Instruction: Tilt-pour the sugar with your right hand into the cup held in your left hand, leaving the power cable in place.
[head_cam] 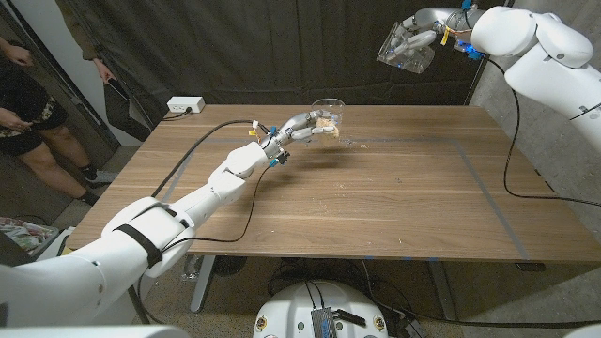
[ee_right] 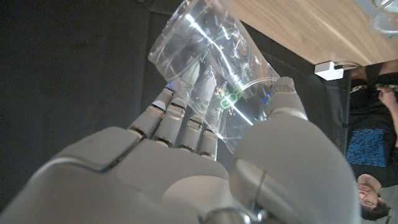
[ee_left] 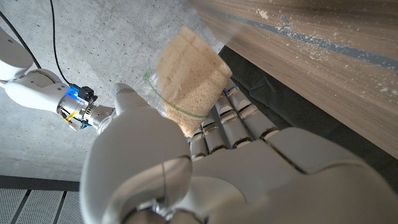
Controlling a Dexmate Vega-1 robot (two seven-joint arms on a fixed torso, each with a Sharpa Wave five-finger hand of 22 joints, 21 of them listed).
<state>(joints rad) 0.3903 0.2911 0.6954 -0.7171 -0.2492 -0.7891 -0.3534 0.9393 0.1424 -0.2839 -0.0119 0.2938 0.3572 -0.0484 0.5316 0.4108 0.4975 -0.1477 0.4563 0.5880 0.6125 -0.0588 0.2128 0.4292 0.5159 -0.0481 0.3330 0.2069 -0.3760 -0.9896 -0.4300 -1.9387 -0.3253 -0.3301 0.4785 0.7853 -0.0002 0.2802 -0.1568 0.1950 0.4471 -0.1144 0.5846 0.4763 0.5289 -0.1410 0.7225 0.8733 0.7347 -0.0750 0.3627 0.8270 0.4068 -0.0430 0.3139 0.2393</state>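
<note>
Left hand (head_cam: 299, 127) grips the sugar-filled cup (head_cam: 328, 116) over the table's (head_cam: 376, 197) far edge. Right hand (head_cam: 424, 33) clasps an empty clear cup (head_cam: 404, 50), raised beyond the far right corner.

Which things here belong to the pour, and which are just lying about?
Job: cup with sugar in left hand; clear empty cup in right hand; power cable, to be left alone.
Lying about: power strip; spilled grains.

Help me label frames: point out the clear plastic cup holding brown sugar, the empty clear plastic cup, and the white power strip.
Clear plastic cup holding brown sugar (ee_left: 186, 84), left wrist view, sugar-filled wall.
Empty clear plastic cup (ee_right: 208, 68), right wrist view, side wall.
White power strip (head_cam: 184, 105), head view, top face.
</note>
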